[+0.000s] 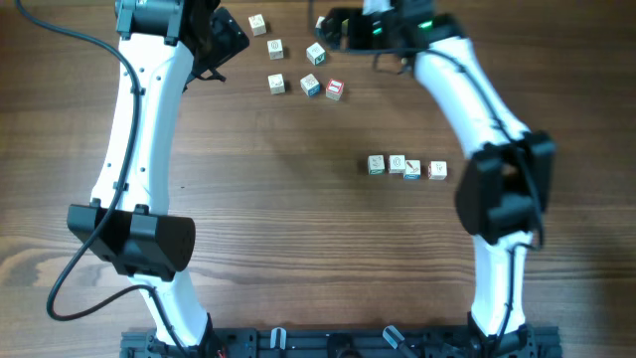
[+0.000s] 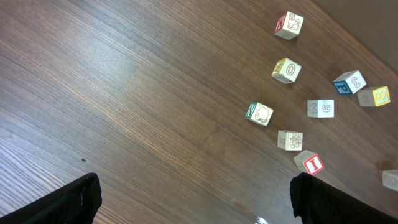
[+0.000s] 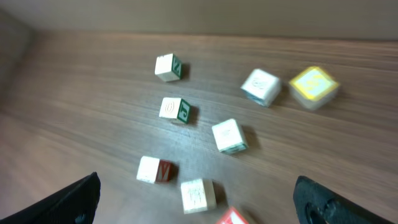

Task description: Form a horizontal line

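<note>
A: The horizontal line (image 1: 405, 167) sits well apart from both pairs of fingers, four small cubes in a row on the grained wooden table (image 1: 298, 229). How will they handle?

B: Probably light, stiff and sharp-edged, so each is best pinched across opposite flat faces. The left gripper (image 2: 193, 190) and right gripper (image 3: 199, 186) are spread wide and empty, with the loose cubes (image 1: 276, 84) just ahead of them.

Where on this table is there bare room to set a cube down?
Bare wood lies between the left arm and the row of four cubes, and on that row's near side. Crowded at the far edge, where loose cubes cluster.
</note>
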Available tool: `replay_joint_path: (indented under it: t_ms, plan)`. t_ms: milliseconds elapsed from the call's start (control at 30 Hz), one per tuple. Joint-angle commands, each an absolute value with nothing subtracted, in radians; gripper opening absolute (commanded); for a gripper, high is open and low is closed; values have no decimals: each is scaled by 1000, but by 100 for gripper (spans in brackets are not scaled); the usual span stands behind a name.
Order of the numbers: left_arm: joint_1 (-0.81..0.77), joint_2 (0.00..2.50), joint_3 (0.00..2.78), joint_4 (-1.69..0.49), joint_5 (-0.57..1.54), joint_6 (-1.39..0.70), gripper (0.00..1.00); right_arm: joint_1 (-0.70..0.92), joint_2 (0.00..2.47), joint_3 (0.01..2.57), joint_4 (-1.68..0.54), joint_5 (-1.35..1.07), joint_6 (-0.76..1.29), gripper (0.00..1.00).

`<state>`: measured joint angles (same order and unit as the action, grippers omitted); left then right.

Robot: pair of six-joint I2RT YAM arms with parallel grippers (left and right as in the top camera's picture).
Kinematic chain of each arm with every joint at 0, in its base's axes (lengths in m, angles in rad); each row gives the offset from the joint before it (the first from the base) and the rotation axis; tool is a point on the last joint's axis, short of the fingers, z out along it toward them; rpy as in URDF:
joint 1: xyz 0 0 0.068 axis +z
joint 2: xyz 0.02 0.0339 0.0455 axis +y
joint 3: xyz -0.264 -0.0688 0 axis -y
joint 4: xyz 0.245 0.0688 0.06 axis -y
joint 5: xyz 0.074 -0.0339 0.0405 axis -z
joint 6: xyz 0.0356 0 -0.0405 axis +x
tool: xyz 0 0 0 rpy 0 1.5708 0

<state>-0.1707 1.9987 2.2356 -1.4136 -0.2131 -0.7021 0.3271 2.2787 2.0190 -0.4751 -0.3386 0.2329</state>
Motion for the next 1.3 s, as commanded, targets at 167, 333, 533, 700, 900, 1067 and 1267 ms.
replay_joint_path:
  t_ms: [167, 333, 533, 700, 900, 1067, 1267]
  plan:
    - [-173, 2001, 2238, -1415, -226, -719, 100, 394, 2449, 2031, -293, -198, 183, 100]
    - [-173, 2001, 2238, -1415, -226, -719, 100, 396, 2523, 2031, -201, -173, 212, 100]
    - [-173, 2001, 2238, -1415, -226, -719, 100, 397, 2596, 2031, -139, -196, 195, 96]
    - [-173, 2001, 2238, -1415, -226, -719, 100, 397, 2602, 2031, -91, -196, 184, 90]
    - [-173, 2001, 2238, -1415, -226, -719, 100, 397, 2610, 2031, -73, -180, 157, 76]
    - [-173, 2001, 2238, -1415, -226, -719, 100, 397, 2614, 2031, -68, -180, 129, 63]
    - [-173, 2001, 2238, -1415, -226, -719, 100, 399, 2615, 2029, -86, -142, 73, 50]
